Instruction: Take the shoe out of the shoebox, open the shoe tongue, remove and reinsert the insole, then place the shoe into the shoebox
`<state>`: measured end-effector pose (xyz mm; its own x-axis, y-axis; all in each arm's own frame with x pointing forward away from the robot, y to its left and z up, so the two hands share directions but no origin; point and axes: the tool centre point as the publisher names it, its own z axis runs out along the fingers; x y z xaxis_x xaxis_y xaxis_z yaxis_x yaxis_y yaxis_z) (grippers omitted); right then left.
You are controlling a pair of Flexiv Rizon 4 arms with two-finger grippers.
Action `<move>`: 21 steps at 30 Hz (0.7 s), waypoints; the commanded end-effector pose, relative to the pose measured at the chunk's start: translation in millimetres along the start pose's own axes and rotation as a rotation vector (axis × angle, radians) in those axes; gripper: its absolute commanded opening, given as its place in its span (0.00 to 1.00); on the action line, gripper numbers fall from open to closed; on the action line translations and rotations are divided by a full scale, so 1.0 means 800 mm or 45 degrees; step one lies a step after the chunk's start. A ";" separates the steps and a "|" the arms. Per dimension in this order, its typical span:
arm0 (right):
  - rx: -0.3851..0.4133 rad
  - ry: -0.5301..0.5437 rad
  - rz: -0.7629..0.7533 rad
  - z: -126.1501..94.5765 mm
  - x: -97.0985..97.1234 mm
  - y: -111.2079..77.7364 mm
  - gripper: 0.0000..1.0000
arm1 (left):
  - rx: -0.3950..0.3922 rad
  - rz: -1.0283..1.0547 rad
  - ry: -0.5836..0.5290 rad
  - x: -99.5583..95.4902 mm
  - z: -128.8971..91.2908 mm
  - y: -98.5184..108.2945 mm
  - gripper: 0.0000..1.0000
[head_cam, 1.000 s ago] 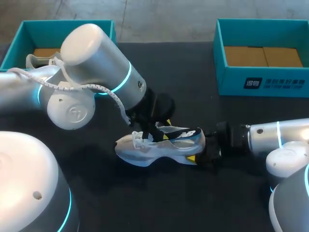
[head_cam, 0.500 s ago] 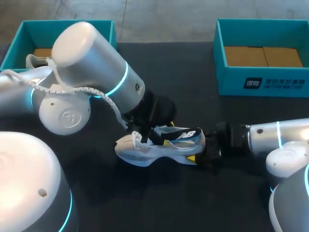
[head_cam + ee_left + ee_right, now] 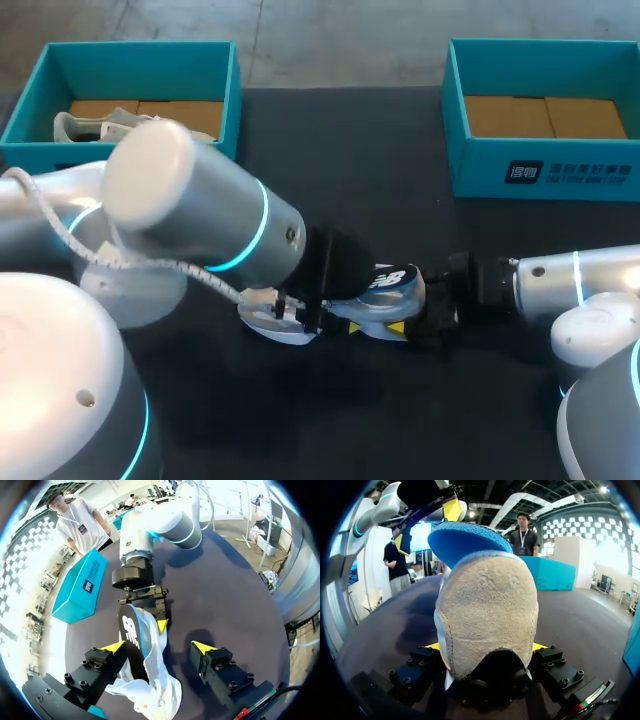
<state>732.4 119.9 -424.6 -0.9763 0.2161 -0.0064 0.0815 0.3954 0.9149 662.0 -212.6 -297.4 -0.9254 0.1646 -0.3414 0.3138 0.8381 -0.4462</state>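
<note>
A white and blue shoe (image 3: 395, 290) stands upright mid-table. My right gripper (image 3: 428, 310) holds it by the heel. In the right wrist view the tan heel (image 3: 487, 610) fills the space between the fingers, and my right gripper (image 3: 486, 647) is shut on it. My left arm's wrist covers the shoe's middle in the head view. In the left wrist view my left gripper (image 3: 158, 647) stands open astride the shoe (image 3: 142, 650), which lies close to one finger. The right gripper's yellow fingertip (image 3: 161, 625) shows at the heel ahead.
A teal box (image 3: 225, 90) at the back left holds another pale shoe (image 3: 85, 125). A second teal box (image 3: 540, 165) stands at the back right with brown cardboard inside. The table is black (image 3: 400, 420).
My left arm has swung down toward the near side and now covers the shoe's middle. Its fingers have spread wider. The shoe and my right arm have kept still.
</note>
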 end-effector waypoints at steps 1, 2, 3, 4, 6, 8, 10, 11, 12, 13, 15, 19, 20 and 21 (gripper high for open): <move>0.005 -0.001 0.000 0.000 0.001 0.000 0.00 | -0.003 0.001 -0.058 0.005 0.016 -0.004 0.75; 0.005 -0.001 0.000 0.000 0.001 0.000 0.00 | -0.007 0.001 -0.067 0.005 0.018 -0.005 0.74; 0.005 -0.001 0.000 0.000 0.001 0.000 0.00 | -0.007 0.001 -0.072 0.004 0.019 -0.005 0.73; 0.005 -0.001 0.000 0.000 0.001 0.000 0.00 | -0.007 0.000 -0.078 0.003 0.020 -0.006 0.71; 0.005 -0.001 0.000 0.000 0.001 0.000 0.00 | -0.006 -0.005 -0.088 0.000 0.022 -0.007 0.70; 0.005 -0.001 0.000 0.000 0.001 0.000 0.00 | -0.009 -0.010 -0.106 -0.003 0.025 -0.008 0.68; 0.005 -0.001 0.000 0.000 0.001 0.000 0.00 | -0.009 -0.020 -0.118 -0.007 0.030 -0.008 0.67; 0.005 -0.001 0.000 0.000 0.001 0.000 0.00 | -0.009 -0.029 -0.126 -0.009 0.033 -0.008 0.67; 0.005 -0.001 0.000 0.000 0.001 0.000 0.00 | -0.013 -0.034 -0.145 -0.010 0.036 -0.009 0.67; 0.005 -0.001 0.000 0.000 0.001 0.000 0.00 | -0.014 -0.038 -0.157 -0.011 0.039 -0.009 0.67; 0.005 -0.001 0.000 0.000 0.001 0.000 0.00 | -0.012 -0.051 -0.170 -0.012 0.043 -0.009 0.65; 0.005 -0.001 0.000 0.000 0.001 0.000 0.00 | -0.007 -0.069 -0.205 -0.014 0.052 -0.009 0.64; 0.005 -0.001 0.000 0.000 0.001 0.000 0.00 | -0.008 -0.072 -0.217 -0.014 0.054 -0.009 0.64; 0.005 -0.001 0.000 0.000 0.001 0.000 0.00 | -0.008 -0.073 -0.221 -0.014 0.056 -0.010 0.63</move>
<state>732.4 119.9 -424.7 -0.9763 0.2161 -0.0064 0.0816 0.3954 0.9149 680.2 -235.6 -318.2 -0.8951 0.0345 -0.4446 0.2630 0.8459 -0.4639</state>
